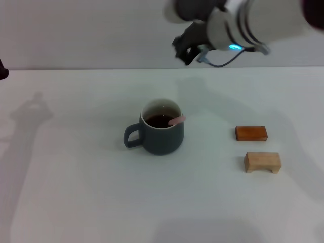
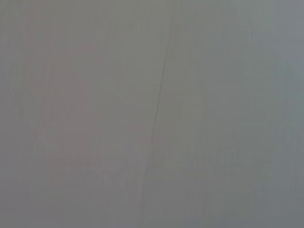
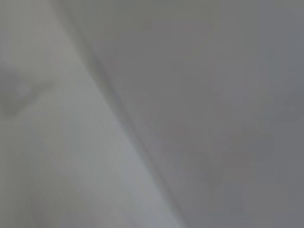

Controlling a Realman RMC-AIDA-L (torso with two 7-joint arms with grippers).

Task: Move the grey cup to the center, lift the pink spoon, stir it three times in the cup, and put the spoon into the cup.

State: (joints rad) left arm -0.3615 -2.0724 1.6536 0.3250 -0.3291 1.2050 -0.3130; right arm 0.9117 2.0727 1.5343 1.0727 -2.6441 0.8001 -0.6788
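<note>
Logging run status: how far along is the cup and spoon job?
Looks essentially done. The grey cup sits mid-table with dark liquid inside, and the pink spoon rests in it, handle on the rim. Nothing is in hand: the right gripper is raised above the far table edge, holding nothing. Stirring can't be confirmed. Only parking the arm seems left.
</note>
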